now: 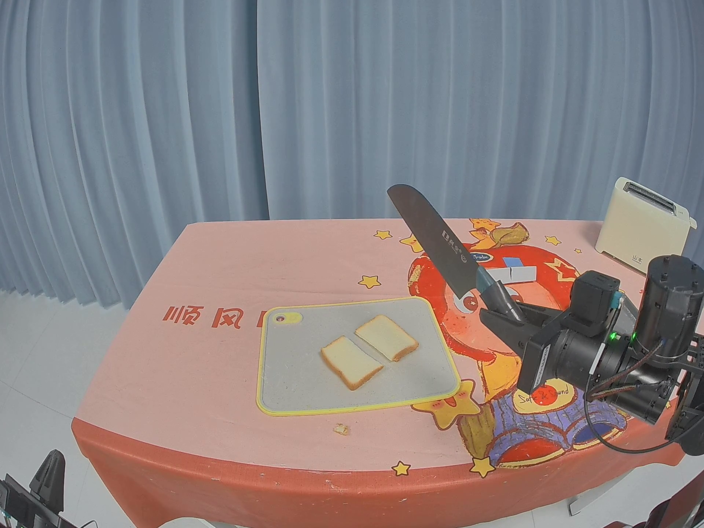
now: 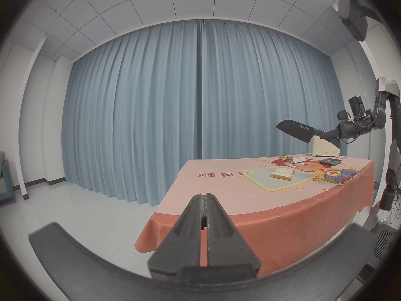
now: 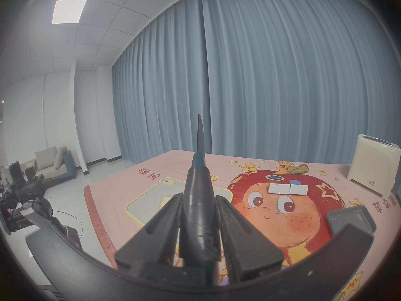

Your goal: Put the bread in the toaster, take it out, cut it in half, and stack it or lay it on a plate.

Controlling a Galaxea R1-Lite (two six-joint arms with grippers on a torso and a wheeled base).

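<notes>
Two halves of a bread slice [image 1: 350, 361] [image 1: 386, 337] lie side by side on the grey, yellow-rimmed cutting board [image 1: 293, 375]. My right gripper [image 1: 513, 313] hovers above the table to the right of the board, shut on the handle of a black knife [image 1: 433, 240] whose blade slants up and left, clear of the bread. In the right wrist view the knife [image 3: 199, 147] stands edge-on between the fingers [image 3: 167, 226]. The cream toaster [image 1: 644, 225] stands at the table's far right corner. My left gripper [image 2: 204, 218] is shut on nothing, low and off the table's left side.
A white block with a blue tab [image 1: 513, 271] lies behind the knife on the cartoon print. A small dark tray [image 3: 350, 218] sits near the table's right side. A crumb [image 1: 341, 428] lies in front of the board. The pink tablecloth [image 1: 220, 273] is bare on the left.
</notes>
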